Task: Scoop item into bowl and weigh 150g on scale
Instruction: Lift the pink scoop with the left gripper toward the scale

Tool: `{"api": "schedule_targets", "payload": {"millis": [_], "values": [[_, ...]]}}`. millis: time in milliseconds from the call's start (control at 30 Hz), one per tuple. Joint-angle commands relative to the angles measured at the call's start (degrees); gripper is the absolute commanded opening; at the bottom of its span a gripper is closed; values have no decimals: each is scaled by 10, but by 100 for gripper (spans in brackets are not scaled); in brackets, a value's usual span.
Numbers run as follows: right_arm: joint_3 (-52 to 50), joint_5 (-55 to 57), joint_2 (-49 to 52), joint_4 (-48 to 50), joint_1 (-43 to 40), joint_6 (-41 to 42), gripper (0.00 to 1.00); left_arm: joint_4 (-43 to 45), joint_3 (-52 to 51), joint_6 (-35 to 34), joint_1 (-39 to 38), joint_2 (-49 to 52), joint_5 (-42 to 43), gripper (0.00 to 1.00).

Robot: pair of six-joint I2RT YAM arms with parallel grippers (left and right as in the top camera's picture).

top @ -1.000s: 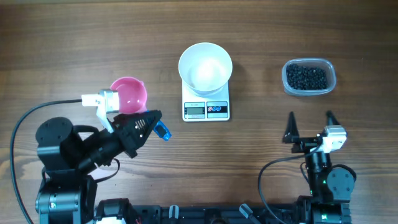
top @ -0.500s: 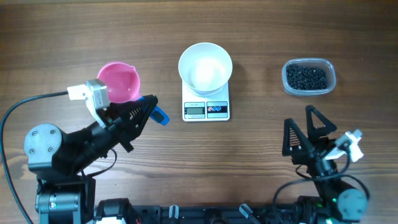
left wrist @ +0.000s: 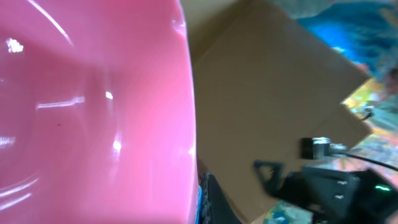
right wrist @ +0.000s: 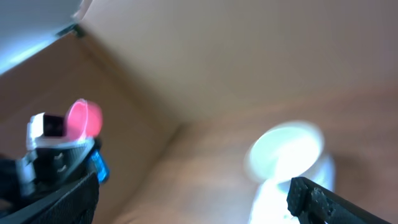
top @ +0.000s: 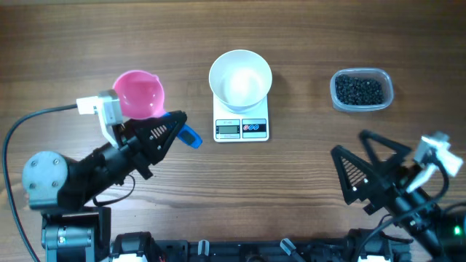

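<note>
Jaws of left gripper (top: 171, 127) clamped on blue handle (top: 189, 137) of glossy pink scoop (top: 140, 94). Right gripper (top: 349, 143) spread wide, holding nothing. I see round white bowl (top: 240, 78) sitting on scale (top: 242, 125) between arms. Black beads (top: 358, 89) heaped in clear tub (top: 386, 91), right of scale, bare wood-grain surface (top: 302, 87) between.

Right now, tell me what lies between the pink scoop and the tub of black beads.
In the overhead view, the white bowl on the kitchen scale stands between the pink scoop and the bead tub.
</note>
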Motion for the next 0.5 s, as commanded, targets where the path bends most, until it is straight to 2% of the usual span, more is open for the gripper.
{"api": "schedule_targets", "payload": {"millis": [0, 67, 167, 367, 467], "values": [[3, -122, 43, -8, 1, 187, 100, 70, 9, -110, 0, -3, -1, 4], [3, -154, 62, 13, 1, 202, 99, 108, 9, -135, -2, -3, -18, 4], [3, -186, 81, 61, 1, 230, 96, 106, 9, -138, -11, -2, -74, 4], [3, -189, 104, 141, 2, 291, 92, 110, 9, -207, -51, 28, -155, 4], [3, -189, 120, 188, 2, 319, 88, 147, 9, -226, -84, 64, -162, 4]]}}
